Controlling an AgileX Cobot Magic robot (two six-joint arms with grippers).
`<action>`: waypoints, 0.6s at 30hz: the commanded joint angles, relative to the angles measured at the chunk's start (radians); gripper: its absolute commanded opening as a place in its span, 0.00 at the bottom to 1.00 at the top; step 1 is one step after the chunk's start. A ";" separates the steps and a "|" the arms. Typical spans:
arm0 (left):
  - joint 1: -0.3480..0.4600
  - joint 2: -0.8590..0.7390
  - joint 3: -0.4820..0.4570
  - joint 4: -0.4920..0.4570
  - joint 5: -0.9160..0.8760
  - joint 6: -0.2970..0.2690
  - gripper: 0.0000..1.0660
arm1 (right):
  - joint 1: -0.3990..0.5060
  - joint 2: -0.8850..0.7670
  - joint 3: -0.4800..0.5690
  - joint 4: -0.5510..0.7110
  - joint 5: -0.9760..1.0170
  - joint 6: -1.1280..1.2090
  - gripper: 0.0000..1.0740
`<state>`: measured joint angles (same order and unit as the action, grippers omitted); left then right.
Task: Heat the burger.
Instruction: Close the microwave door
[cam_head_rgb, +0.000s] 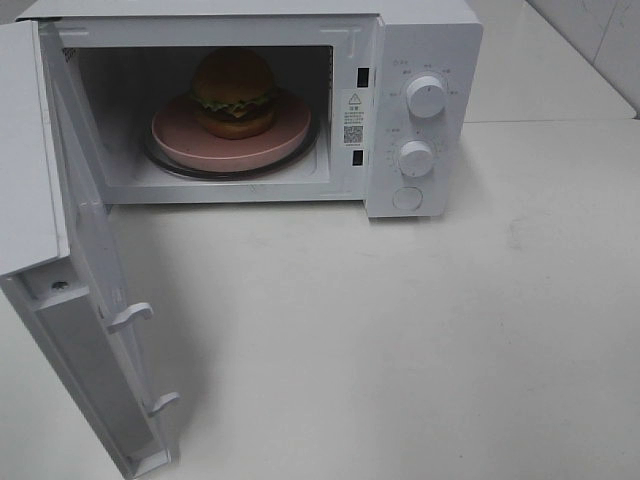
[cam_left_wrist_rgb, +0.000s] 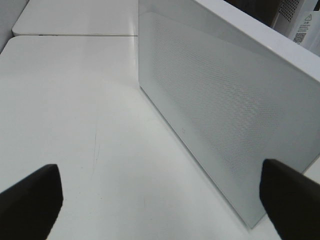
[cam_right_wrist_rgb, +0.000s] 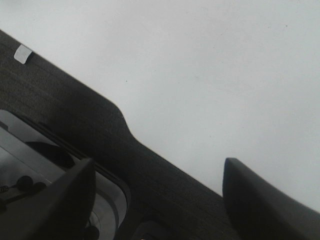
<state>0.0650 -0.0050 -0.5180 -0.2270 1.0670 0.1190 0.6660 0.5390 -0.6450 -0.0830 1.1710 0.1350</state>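
Observation:
The burger, with golden-brown bun, green lettuce and brown filling, sits on a round pink plate inside the white microwave. The microwave door stands wide open to the left. Neither gripper shows in the exterior high view. In the left wrist view my left gripper is open and empty, facing the perforated outer face of the door. In the right wrist view my right gripper is open and empty over the white table near a dark edge.
The microwave has two knobs and a round button on its right panel. The plate rests on a glass turntable. White table lies in front of the microwave. A second table adjoins it.

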 joint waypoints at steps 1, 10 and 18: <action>0.005 -0.017 0.000 -0.004 0.001 -0.005 0.94 | -0.053 -0.047 0.017 -0.009 0.005 0.012 0.66; 0.005 -0.017 0.000 -0.004 0.001 -0.005 0.94 | -0.271 -0.197 0.082 -0.006 -0.039 -0.010 0.66; 0.005 -0.017 0.000 -0.004 0.001 -0.005 0.94 | -0.406 -0.306 0.092 -0.005 -0.104 -0.011 0.66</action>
<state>0.0650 -0.0050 -0.5180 -0.2270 1.0670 0.1190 0.3010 0.2660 -0.5580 -0.0830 1.0910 0.1300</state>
